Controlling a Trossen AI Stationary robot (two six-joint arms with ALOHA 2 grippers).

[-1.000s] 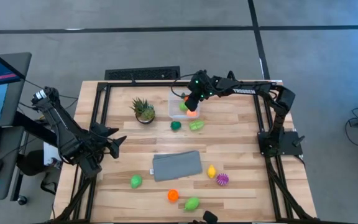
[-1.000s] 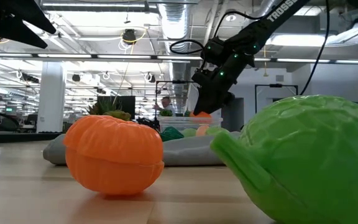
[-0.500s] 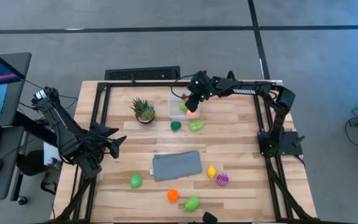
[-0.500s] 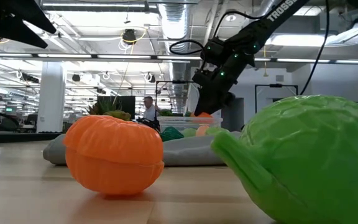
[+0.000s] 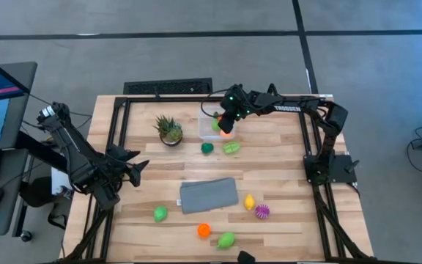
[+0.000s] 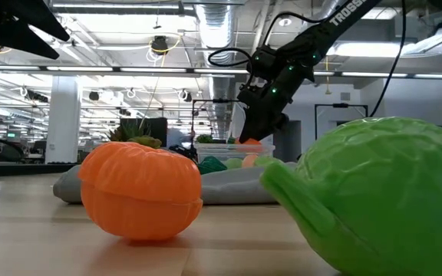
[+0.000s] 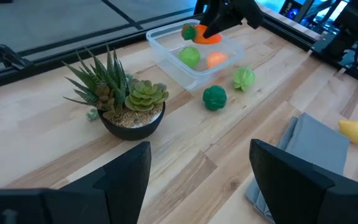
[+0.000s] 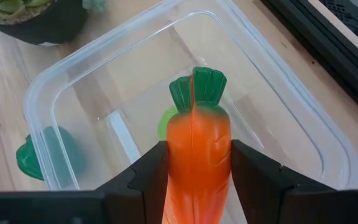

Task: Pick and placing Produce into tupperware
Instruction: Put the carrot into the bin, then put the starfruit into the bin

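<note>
The tupperware [image 5: 206, 122], a clear tub, stands at the table's far middle, with a green piece [image 7: 189, 56] and an orange piece [image 7: 215, 60] lying in it. My right gripper [image 5: 226, 127] hangs over the tub, shut on an orange toy carrot [image 8: 197, 146] with a green leafy top. More produce lies on the table: a dark green piece [image 5: 207, 147] and a light green one [image 5: 231, 148] just in front of the tub, and several pieces near the front edge. My left gripper [image 7: 197, 186] waits open at the table's left edge. My right gripper pinches the carrot's orange body [image 8: 174, 163] between its two fingers, one on each side. The fingers slant down from the table's right. The carrot's green top [image 8: 197, 87] points out to the left, over the tub. The carrot is lifted clear above the tub's floor.
A spiky potted plant [image 5: 169, 130] stands left of the tub. A flat grey cloth [image 5: 209, 195] lies mid-table. Near the front are a yellow piece [image 5: 249, 202], a spiky purple one [image 5: 262, 212], an orange one [image 5: 204, 230] and two green ones [image 5: 160, 213], [image 5: 226, 240].
</note>
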